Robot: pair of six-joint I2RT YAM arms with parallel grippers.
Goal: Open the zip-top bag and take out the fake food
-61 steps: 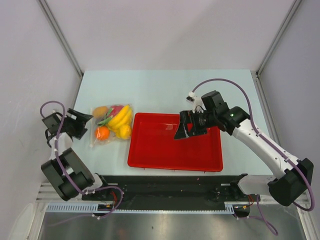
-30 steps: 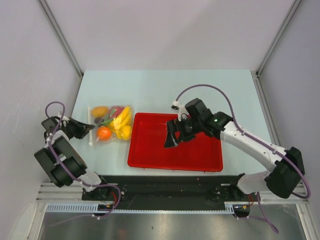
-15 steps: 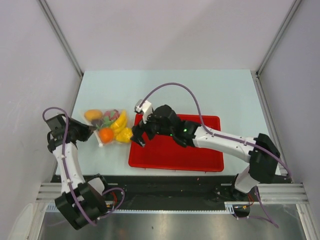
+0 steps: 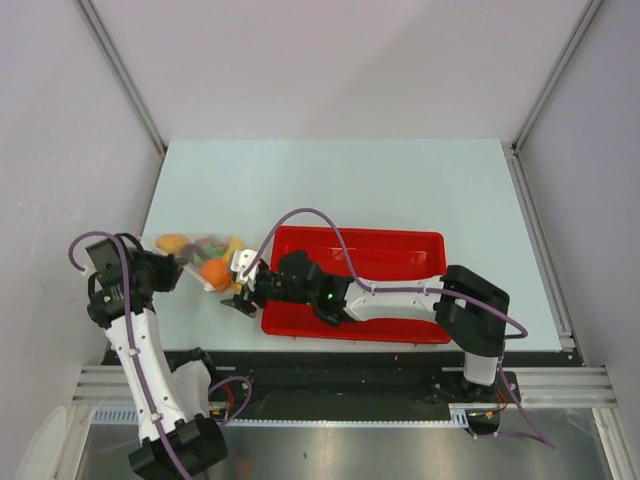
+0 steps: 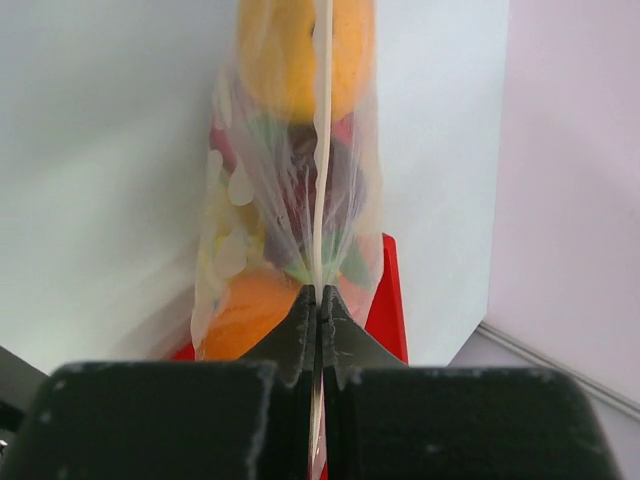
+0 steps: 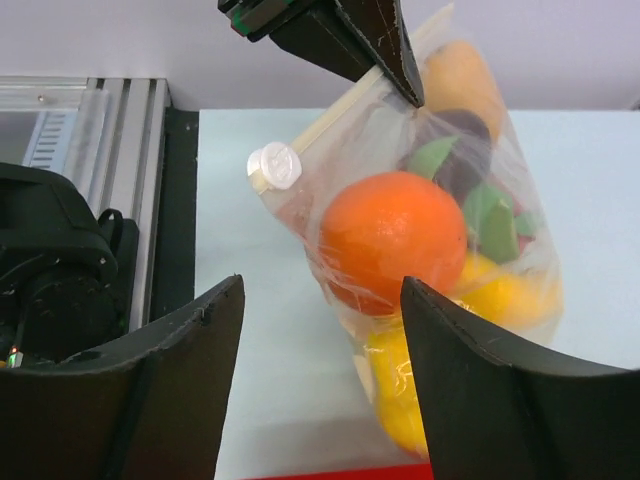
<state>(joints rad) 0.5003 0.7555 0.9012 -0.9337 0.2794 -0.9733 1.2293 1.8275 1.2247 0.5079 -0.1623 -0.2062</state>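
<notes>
Zip-top bag (image 5: 232, 215) edge in left gripper (image 5: 318, 296), fake food (image 5: 290, 55) blurred, seemingly piled

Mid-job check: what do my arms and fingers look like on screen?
Both the left arm and right arm have white links with black joints, and each carries a looping purple cable. A small green light glows on the right arm. The left fingers are matte black tapered wedges; the right fingers are broader, curved black blades.
</notes>
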